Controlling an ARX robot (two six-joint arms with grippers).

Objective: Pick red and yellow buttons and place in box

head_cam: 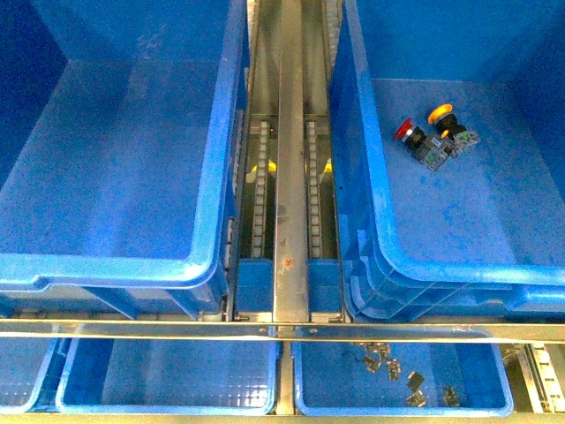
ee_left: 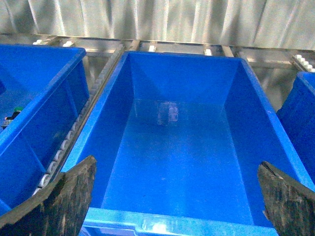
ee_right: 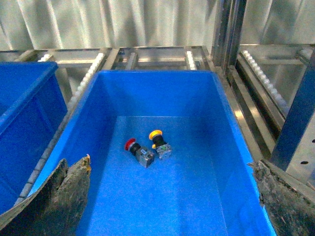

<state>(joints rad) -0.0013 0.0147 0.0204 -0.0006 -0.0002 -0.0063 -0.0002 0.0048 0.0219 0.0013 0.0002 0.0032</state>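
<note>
Bins come first: we see two deep blue ones either side of a roller rail [head_cam: 290,177]. Beside the rail, the right-hand box [head_cam: 371,177] has the red button [head_cam: 404,130] and yellow button [head_cam: 440,114] on its floor, lying tipped over and touching. The left bin [ee_left: 106,142] looks empty. Both claws hang above the bins, the left gripper [ee_left: 177,196] and right gripper [ee_right: 172,196] spread wide with nothing held. We judge the buttons light, rigid, with slick round caps; gripping across the squarer block body should hold better.
</note>
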